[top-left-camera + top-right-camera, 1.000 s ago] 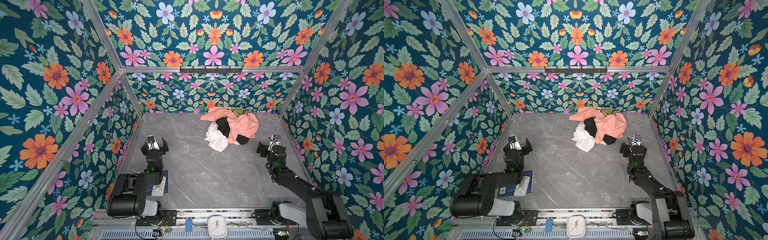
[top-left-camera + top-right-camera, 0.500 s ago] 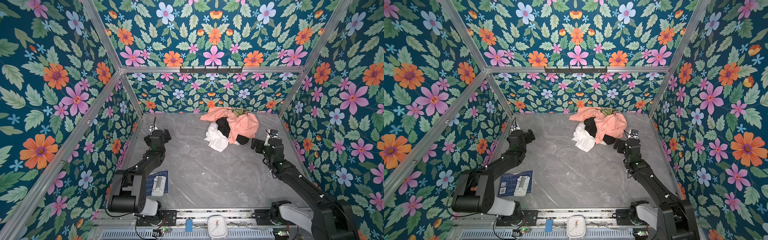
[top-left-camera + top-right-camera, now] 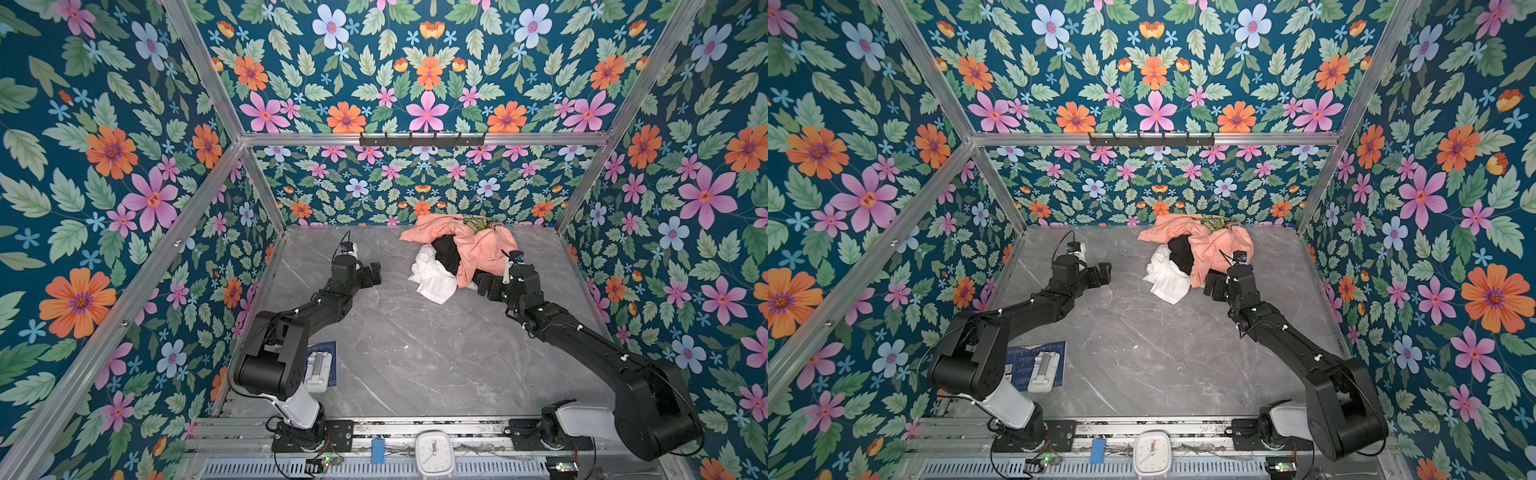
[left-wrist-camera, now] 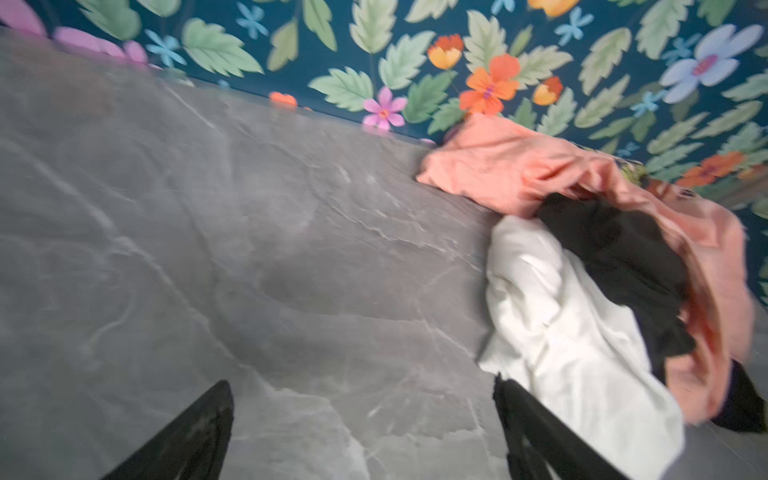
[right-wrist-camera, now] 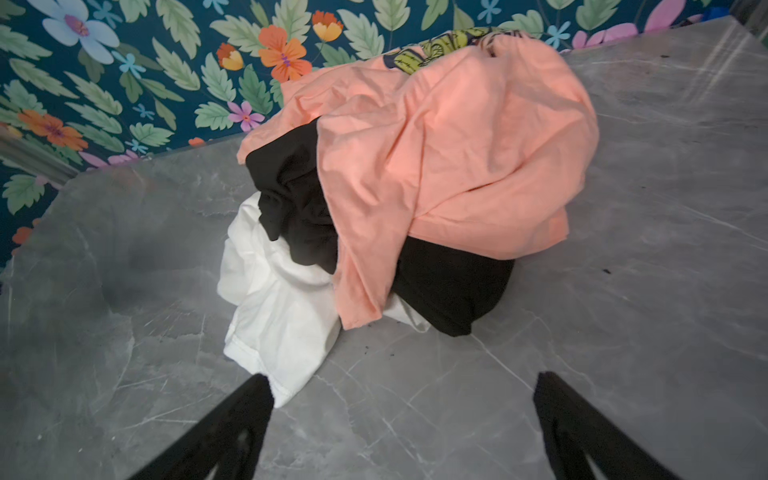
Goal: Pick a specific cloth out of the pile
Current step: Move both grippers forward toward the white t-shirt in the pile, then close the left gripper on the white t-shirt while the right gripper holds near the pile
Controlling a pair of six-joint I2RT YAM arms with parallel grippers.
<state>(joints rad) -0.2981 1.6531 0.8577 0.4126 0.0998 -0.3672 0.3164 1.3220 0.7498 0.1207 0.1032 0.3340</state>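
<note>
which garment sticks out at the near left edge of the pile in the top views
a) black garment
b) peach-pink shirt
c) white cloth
c: in both top views the white cloth spills onto the table at the near left of the pile, with the black garment and peach-pink shirt farther back.

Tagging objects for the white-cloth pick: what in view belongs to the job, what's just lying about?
Job: plain white soft cloth; pile of garments with peach-pink printed shirt and black garment.
Lying about: white square clock; white plastic device on blue card; black hook rail.
</note>
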